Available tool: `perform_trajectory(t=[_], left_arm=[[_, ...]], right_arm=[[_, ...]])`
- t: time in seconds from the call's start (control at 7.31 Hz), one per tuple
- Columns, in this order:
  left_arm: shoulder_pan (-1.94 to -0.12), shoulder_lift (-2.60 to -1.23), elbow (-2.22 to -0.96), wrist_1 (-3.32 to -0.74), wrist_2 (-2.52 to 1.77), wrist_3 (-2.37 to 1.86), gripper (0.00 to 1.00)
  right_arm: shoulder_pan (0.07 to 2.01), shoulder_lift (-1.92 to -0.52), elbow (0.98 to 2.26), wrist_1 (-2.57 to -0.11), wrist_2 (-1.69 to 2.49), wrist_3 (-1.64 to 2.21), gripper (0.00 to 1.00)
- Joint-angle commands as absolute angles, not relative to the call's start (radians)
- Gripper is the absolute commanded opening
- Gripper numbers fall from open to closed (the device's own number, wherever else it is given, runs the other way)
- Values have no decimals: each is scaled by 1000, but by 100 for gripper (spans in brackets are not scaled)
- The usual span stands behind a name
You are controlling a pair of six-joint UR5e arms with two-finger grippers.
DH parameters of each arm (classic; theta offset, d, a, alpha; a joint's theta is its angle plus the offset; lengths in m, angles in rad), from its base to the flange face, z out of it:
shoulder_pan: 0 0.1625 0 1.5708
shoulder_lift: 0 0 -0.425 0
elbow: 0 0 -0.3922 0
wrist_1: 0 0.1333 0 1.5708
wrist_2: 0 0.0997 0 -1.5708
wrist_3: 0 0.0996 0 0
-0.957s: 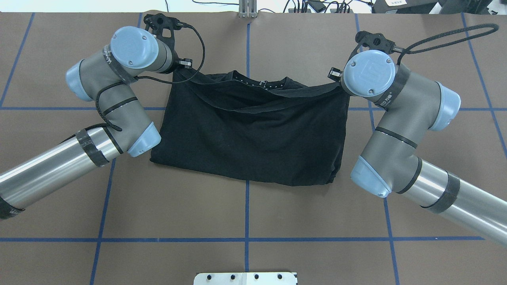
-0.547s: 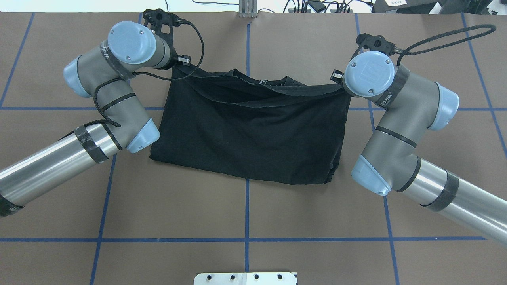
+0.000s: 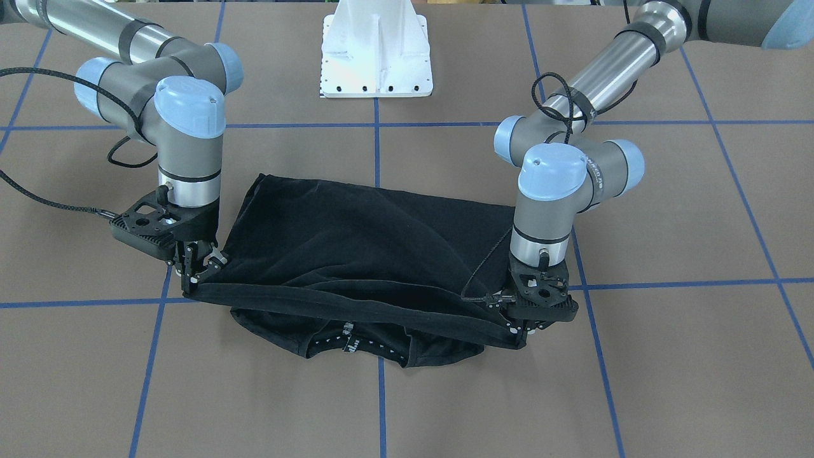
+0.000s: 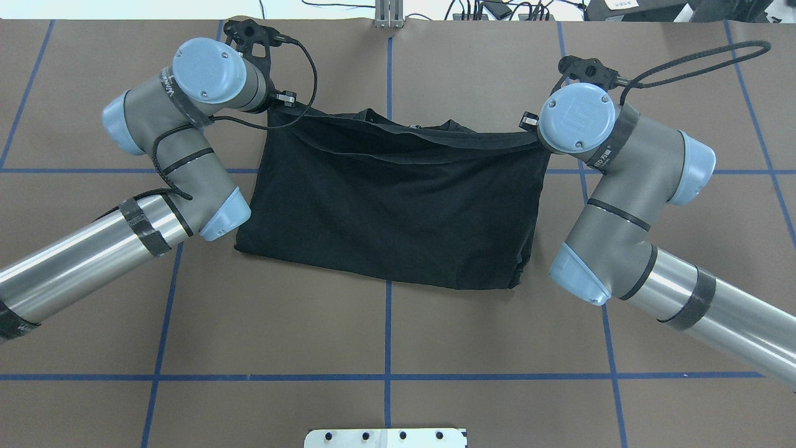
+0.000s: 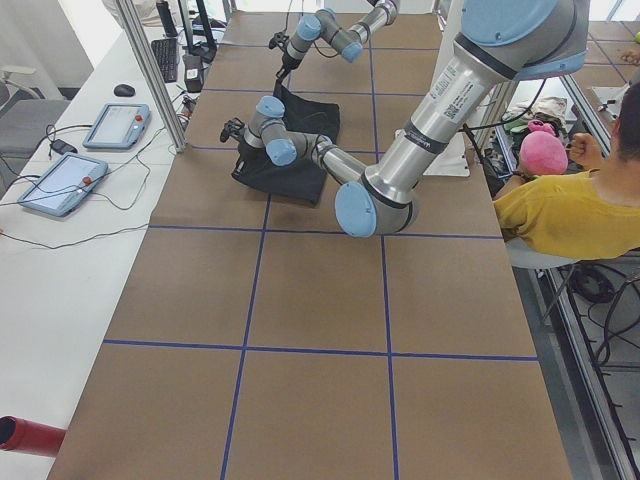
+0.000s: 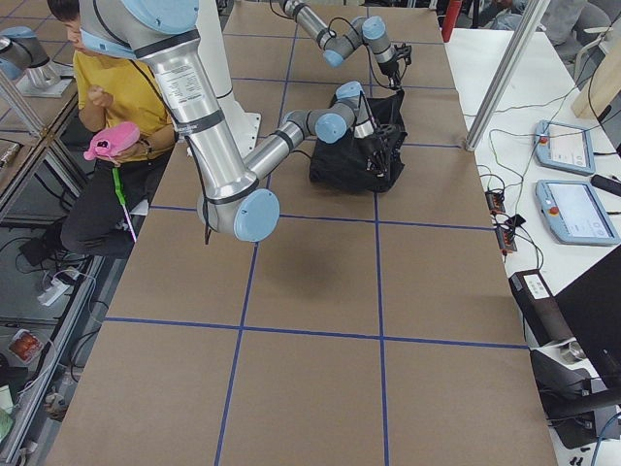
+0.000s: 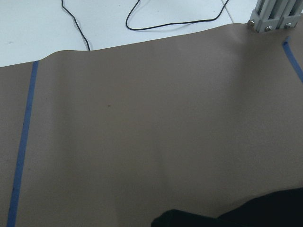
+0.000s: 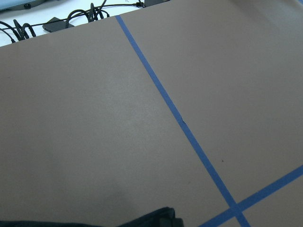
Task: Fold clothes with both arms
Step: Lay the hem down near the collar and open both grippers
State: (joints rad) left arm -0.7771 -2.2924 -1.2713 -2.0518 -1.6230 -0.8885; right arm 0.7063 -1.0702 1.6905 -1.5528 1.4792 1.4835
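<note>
T-shirt (image 3: pixel 356 254): mid-frame on tabletop (image 3: pixel 668 356), folded edge raised over collar. Corners pinched by left hand (image 3: pixel 518 331) and right hand (image 3: pixel 191 280). We judge the fold nearly laid; next needs level lowering, then release.

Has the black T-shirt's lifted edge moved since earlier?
Yes. The black T-shirt's lifted edge has pulled away from the robot: its sagging middle crossed the level of the blue tape line.

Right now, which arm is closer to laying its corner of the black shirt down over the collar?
Left, probably. Both grippers pinch the T-shirt's lifted edge, but the left gripper sits about level with the collar; the right gripper is short of it.
</note>
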Motion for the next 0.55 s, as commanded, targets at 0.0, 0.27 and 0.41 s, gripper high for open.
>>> perform_trajectory(t=[0.0,0.27,0.41], left_arm=[[-776,-2298,-1256,-2052,-1623,-890,22],[-773,-2292,-1264,-2110,-1626,-885,100],[-775,-2286,-1272,-2170,-1635,-826,100]], right_arm=[[704,-1066,1674,-1552,1480,1483,4],[703,-1052,1664,-1552,1485,1482,100],[718,-1042,1678,-1551,1552,1427,100]])
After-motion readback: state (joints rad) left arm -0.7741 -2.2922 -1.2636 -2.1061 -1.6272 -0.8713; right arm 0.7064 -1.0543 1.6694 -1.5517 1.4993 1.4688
